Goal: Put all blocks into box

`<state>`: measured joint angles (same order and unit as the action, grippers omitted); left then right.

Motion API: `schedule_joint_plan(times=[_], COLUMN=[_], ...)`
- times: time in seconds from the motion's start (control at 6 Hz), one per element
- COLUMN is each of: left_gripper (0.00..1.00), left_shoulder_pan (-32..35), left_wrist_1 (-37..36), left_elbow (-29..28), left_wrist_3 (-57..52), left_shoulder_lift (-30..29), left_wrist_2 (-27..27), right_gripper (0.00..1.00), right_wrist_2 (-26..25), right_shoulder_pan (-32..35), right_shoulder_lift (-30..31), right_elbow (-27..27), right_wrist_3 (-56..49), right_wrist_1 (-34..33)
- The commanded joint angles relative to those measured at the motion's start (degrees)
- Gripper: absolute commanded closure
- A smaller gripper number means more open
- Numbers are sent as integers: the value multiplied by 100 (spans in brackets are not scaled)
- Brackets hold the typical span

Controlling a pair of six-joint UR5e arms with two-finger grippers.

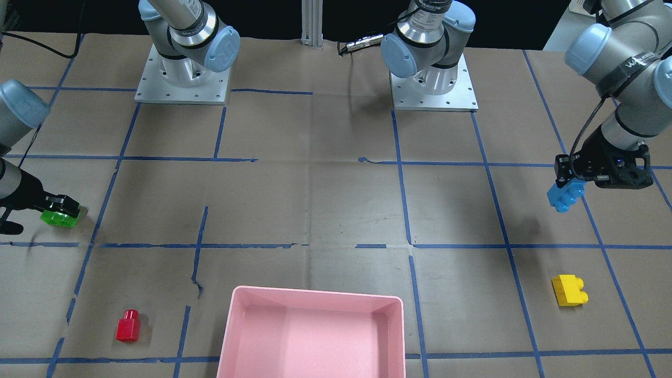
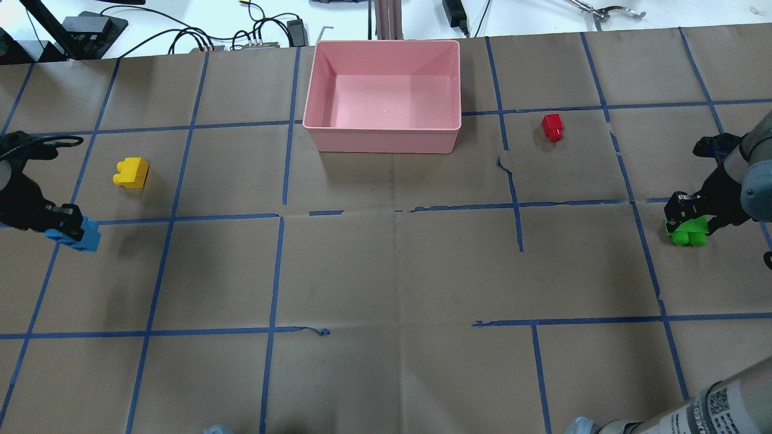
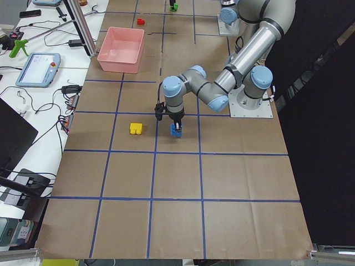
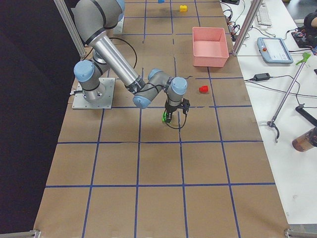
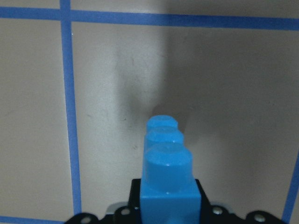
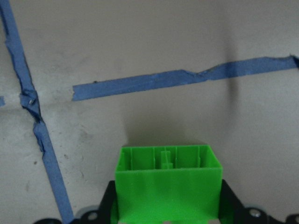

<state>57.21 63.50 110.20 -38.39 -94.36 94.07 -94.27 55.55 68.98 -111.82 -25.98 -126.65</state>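
My left gripper (image 1: 569, 182) is shut on the light blue brick (image 1: 566, 197) and holds it above the table, far out on my left (image 2: 77, 234). The left wrist view shows the brick's studs (image 5: 166, 163) between the jaws. My right gripper (image 1: 62, 206) is closing on the green brick (image 1: 61, 217), low over the table on my far right (image 2: 686, 232); its hollow underside shows in the right wrist view (image 6: 168, 184). The yellow brick (image 2: 131, 172) and the small red brick (image 2: 552, 127) lie loose on the table. The pink box (image 2: 380, 137) is empty at the far middle edge.
The two arm bases (image 1: 182, 79) (image 1: 433, 84) stand on metal plates at my edge of the table. Blue tape lines (image 2: 271, 271) grid the brown paper cover. Cables and power bricks (image 2: 199, 39) lie beyond the far edge, behind the box.
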Motion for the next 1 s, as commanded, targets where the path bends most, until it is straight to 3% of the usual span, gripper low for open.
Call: schedule_joint_plan(times=[0.0, 0.17, 0.33, 0.67, 0.83], left_gripper=[86, 85, 83, 83, 83], left_shoulder_pan=[858, 1323, 1893, 2616, 2941], left_wrist_1=[607, 854, 883, 1041, 1163], left_elbow=[-768, -1181, -1733, -2753, -3359], left_wrist_3=[42, 51, 312, 1636, 2398], left_shoulder_lift=[-3, -178, -580, -1389, -1871], left_wrist_2=[-265, -510, -495, -451, -460], right_gripper=[64, 62, 60, 60, 60], right_wrist_2=[-4, -4, -48, -57, -48], right_shoulder_pan=[0, 9, 70, 507, 719], right_shoulder_lift=[45, 115, 133, 124, 98], right_elbow=[72, 343, 954, 2762, 3398], right_wrist_3=[14, 83, 102, 442, 558], right_wrist_1=[17, 104, 575, 2765, 3525])
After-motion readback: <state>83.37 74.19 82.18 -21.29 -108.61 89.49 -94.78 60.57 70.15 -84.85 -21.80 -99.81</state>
